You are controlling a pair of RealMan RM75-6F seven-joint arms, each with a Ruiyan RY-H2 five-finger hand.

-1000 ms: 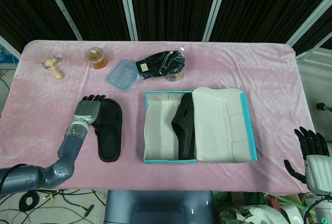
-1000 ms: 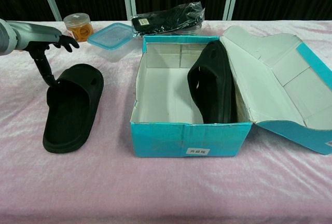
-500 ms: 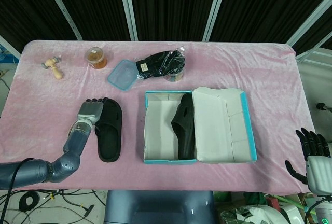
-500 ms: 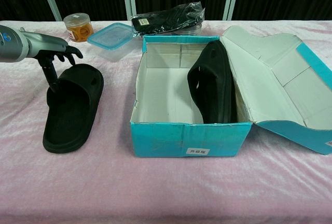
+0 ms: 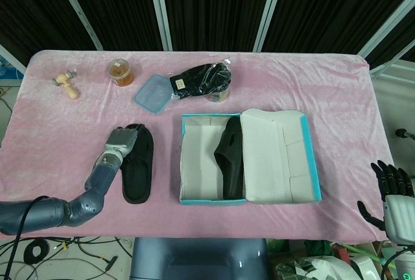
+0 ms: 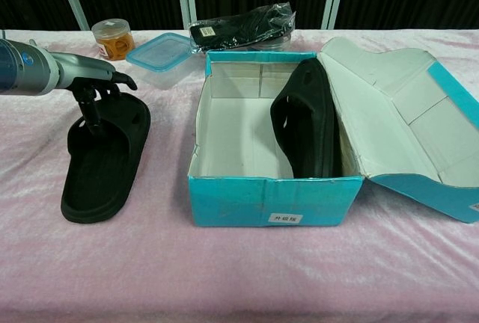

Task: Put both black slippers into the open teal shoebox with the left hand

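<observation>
We see the left hand over the toe end of the loose slipper on the counter, grip not discernible | long axis near-to-far, left of shoebox | other slipper already boxed | right hand well apart, holding nothing.

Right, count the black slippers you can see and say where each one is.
2. One slipper stands on its side inside the shoebox. The other slipper lies flat on the table left of the box, with the left robot hand over its toe end.
</observation>
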